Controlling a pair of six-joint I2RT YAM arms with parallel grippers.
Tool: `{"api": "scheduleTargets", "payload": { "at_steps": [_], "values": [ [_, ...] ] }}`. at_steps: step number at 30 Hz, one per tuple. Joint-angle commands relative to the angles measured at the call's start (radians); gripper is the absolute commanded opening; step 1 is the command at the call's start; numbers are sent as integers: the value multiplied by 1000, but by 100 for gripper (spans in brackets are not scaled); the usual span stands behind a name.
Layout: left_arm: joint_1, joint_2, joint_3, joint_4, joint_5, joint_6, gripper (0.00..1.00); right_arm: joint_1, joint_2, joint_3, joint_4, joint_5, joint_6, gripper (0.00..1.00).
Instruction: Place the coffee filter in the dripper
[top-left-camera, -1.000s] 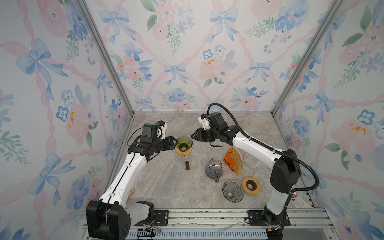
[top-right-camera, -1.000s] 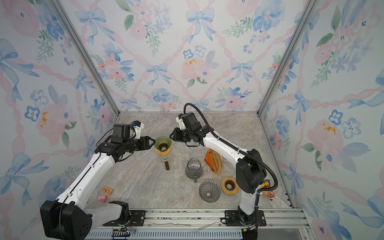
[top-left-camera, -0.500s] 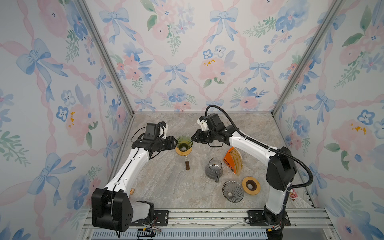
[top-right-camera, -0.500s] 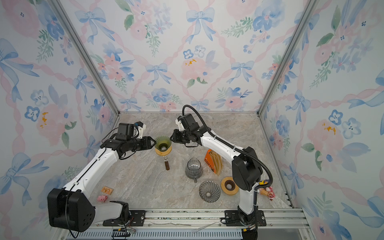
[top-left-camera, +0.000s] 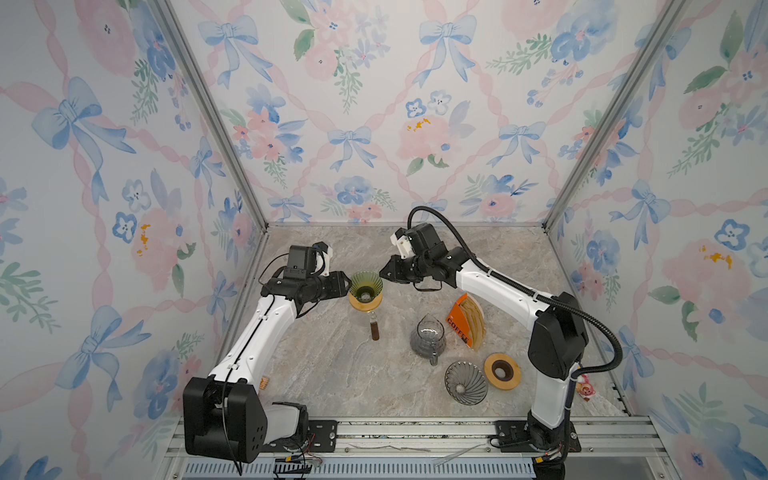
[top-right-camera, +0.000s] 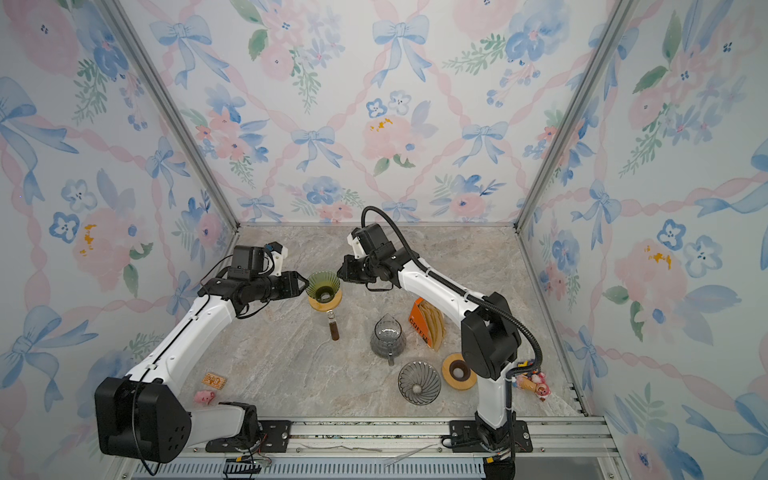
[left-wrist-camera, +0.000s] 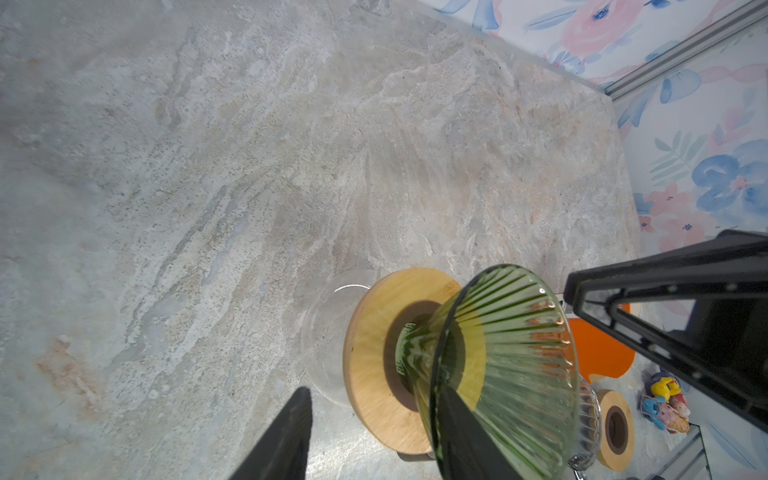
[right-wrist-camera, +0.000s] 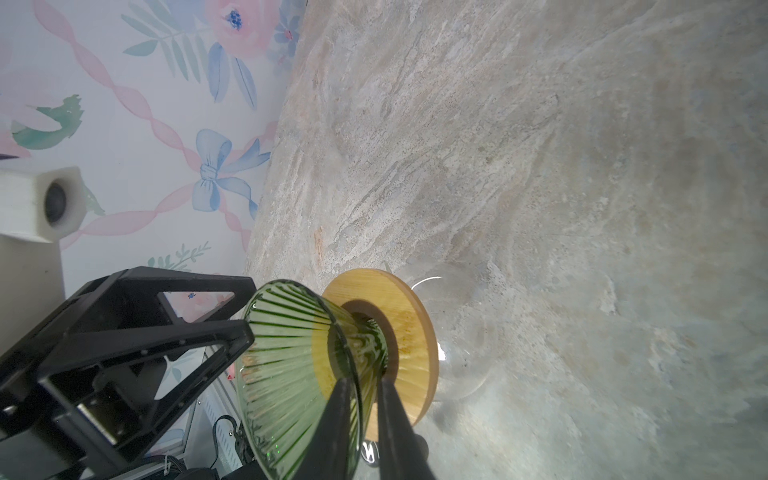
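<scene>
Right wrist view: the right end effector (right-wrist-camera: 365, 386) is narrow, with the green dripper (right-wrist-camera: 291, 365) wall between its fingers; I cannot tell if it pinches. The left end effector (left-wrist-camera: 376, 395) is wide, just beside the dripper. The coffee filters (top-left-camera: 475, 319) stand in an orange holder (top-left-camera: 456, 323) on the bench (top-left-camera: 324, 365), well apart from both.

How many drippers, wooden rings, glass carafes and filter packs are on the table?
Drippers: 2 (green dripper, grey dripper)
Wooden rings: 2 (seated ring, loose ring)
Glass carafes: 2 (carafe under the green dripper, free carafe)
Filter packs: 1 (orange filter pack)
Total: 7
</scene>
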Motion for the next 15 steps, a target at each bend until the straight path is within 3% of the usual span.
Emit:
{"api": "scheduleTargets", "payload": {
  "at_steps": [1, 15],
  "values": [
    [10, 7, -16, 18, 8, 6, 51, 15, 21, 37, -28, 11, -6, 16],
    [23, 0, -28, 30, 31, 1, 50, 35, 44, 73, -89, 47, -46, 20]
  ]
}}
